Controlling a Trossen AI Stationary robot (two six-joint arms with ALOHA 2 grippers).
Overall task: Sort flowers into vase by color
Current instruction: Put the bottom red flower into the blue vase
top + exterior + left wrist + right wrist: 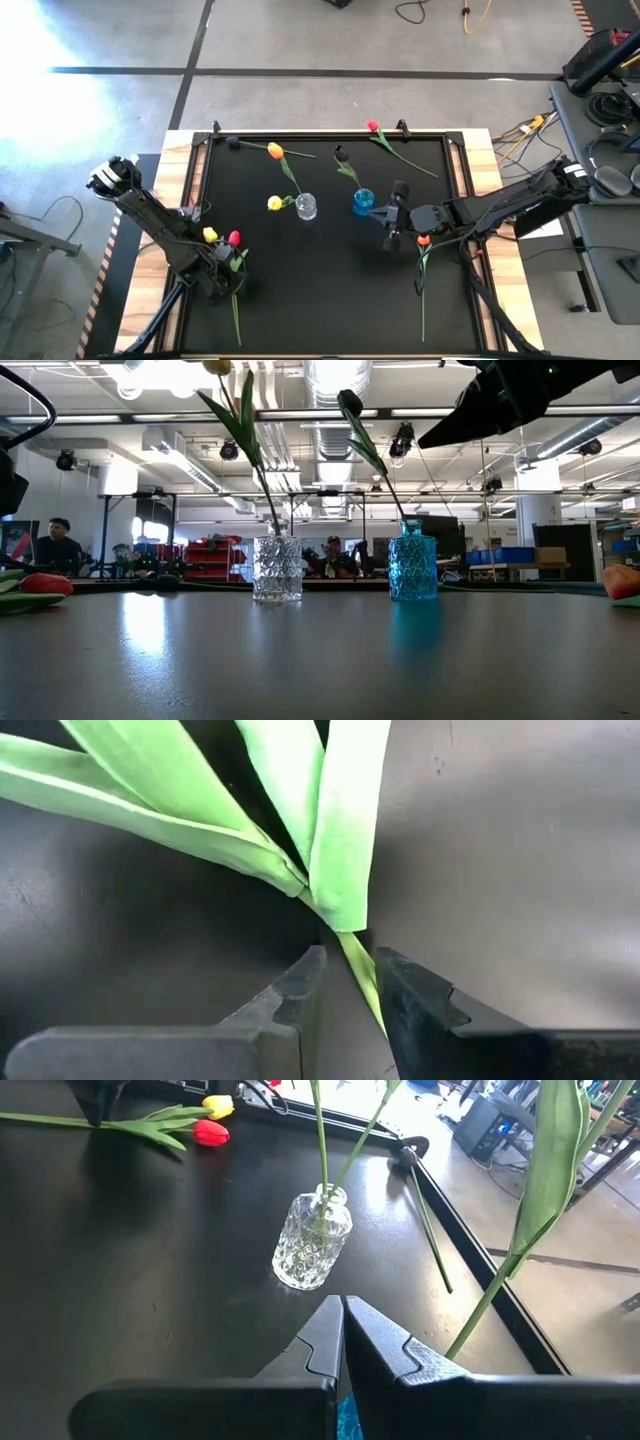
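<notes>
Now: left gripper at stem, right idle by blue vase

Left arm reaches in low at front-left; left gripper [348, 985] fingers nearly together, around a green stem [362, 970] just below its leaves. Yellow flower [210, 235] & red flower [234, 238] lie beside it. Right gripper [342, 1330] pressed together, just beside blue vase [363, 201]. Clear vase [277, 568] w/ 2 stems upright.
</notes>
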